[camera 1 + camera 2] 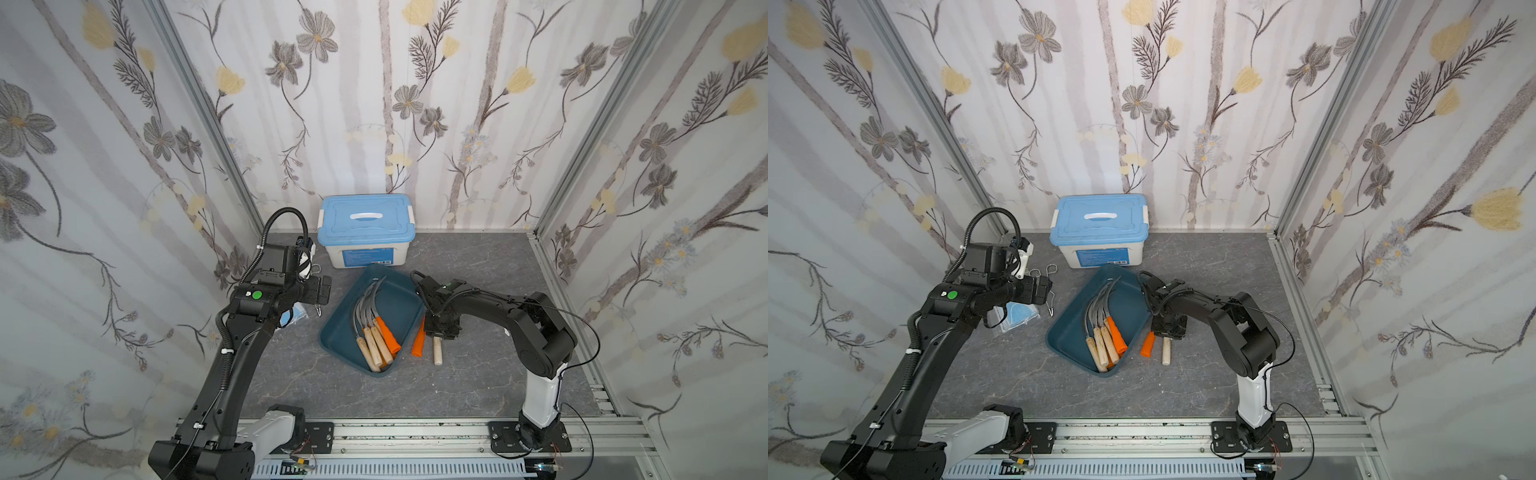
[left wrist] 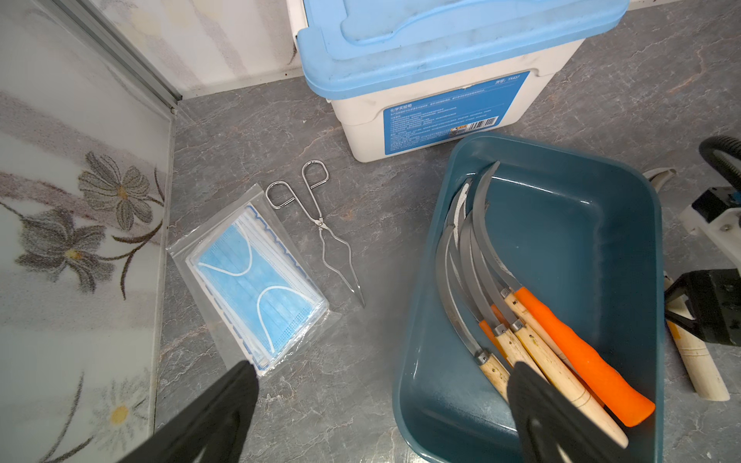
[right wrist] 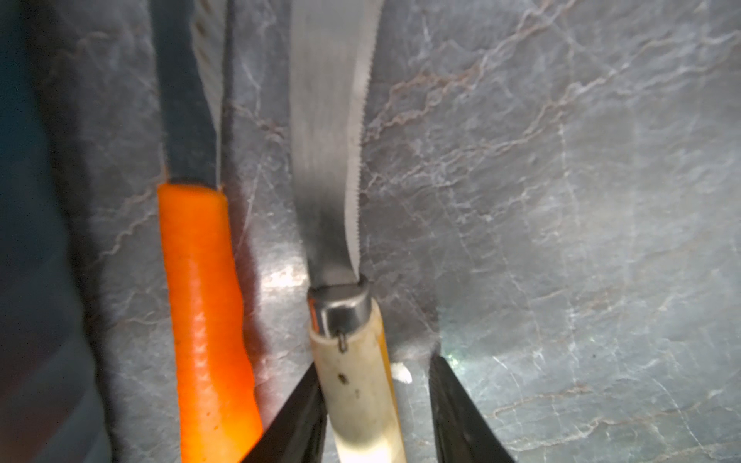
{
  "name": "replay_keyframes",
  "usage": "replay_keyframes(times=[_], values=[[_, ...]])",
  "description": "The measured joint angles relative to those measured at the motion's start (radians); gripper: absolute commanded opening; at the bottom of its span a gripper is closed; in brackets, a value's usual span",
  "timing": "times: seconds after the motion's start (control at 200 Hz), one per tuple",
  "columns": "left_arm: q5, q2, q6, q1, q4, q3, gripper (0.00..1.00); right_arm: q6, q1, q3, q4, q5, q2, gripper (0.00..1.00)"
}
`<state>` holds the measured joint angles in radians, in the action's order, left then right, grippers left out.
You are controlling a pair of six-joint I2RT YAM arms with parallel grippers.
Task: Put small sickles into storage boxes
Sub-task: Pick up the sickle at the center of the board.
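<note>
The right gripper [image 3: 375,362] is down at the counter with its black jaws astride the pale wooden handle of a small sickle with a curved, serrated grey metal blade [image 3: 331,224]. One finger [image 3: 304,401] touches the handle and a gap shows at the other, so the jaws look parted, not yet clamped. Just beside it lies an orange plastic-handled sickle [image 3: 204,320] with a darker blade. In both top views these two rest on the grey marble-patterned counter [image 1: 478,374], along the right-hand wall of the dark teal rectangular plastic tray [image 1: 395,303].

That tray sits askew near the middle of the counter, in front of the white plastic box with a light-blue handled lid [image 1: 365,249] at the back edge. Inside it a bundle of sickles [image 1: 374,328] lies together, blades fanned toward the back corner, with several wooden handles and at least one orange one toward the front corner.

The left gripper [image 2: 383,373] hovers empty with its jaws wide apart, over the tray's left wall. Toward the left edge of the counter lie wire metal tongs [image 2: 320,224] and a clear pack of blue face masks [image 2: 256,288].

By my judgement most of the job is done: only the two sickles outside the tray seem left, and the wooden-handled one is next.
</note>
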<state>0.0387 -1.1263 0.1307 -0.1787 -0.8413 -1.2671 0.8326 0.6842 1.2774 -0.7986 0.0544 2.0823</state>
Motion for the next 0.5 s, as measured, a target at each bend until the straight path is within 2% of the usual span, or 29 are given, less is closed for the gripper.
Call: replay_keyframes(times=[0.5], values=[[0.008, -0.006, 0.0, 0.0, 0.0, -0.001, 1.0, -0.008, -0.002, -0.017, -0.002, 0.013, -0.009, 0.39]])
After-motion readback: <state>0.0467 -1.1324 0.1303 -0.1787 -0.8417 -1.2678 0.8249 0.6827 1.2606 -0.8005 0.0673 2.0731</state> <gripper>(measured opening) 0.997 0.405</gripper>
